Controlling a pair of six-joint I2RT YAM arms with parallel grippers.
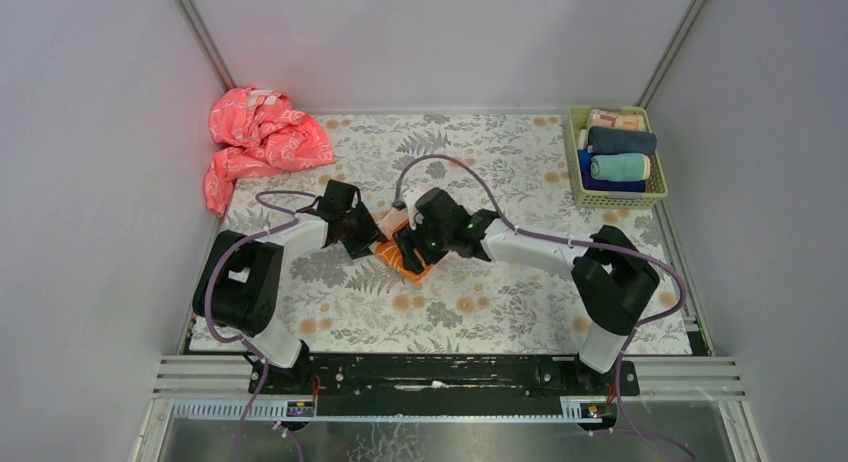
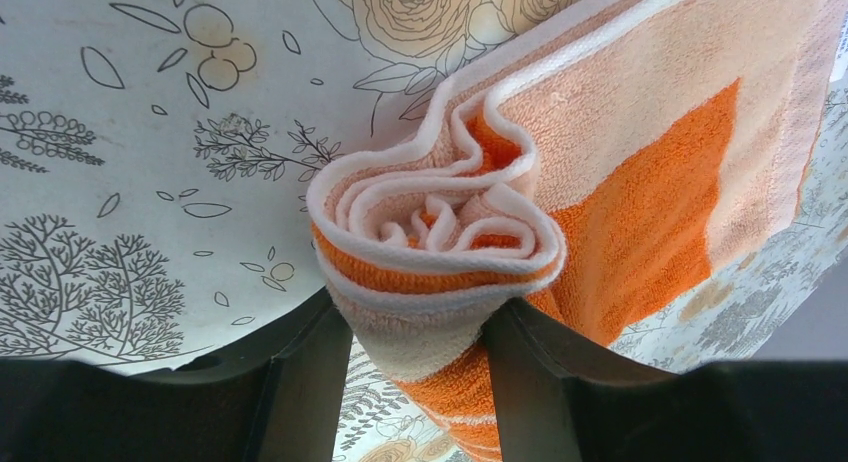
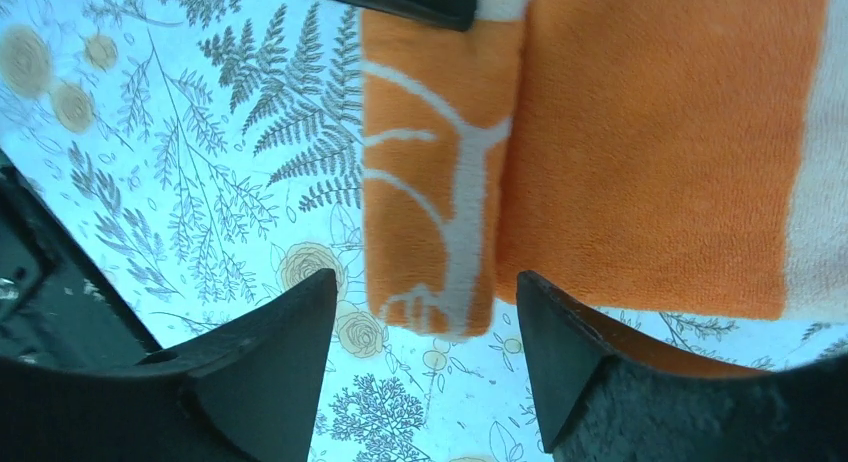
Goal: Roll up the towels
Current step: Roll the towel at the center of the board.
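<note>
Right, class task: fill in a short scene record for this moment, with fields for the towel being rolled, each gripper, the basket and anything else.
Towel in work: orange towel, partly rolled, mid-table
Left gripper: shut on the rolled end
Right gripper: open, one finger either side of the roll
Basket: far right corner, holds rolled towels
Other: crumpled pink cloth, far left

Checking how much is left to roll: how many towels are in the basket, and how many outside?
Rolled in the basket: 4 (peach roll, dark roll, teal roll, blue roll)
Outside it: 2 (orange towel, pink cloth)
Total: 6
</note>
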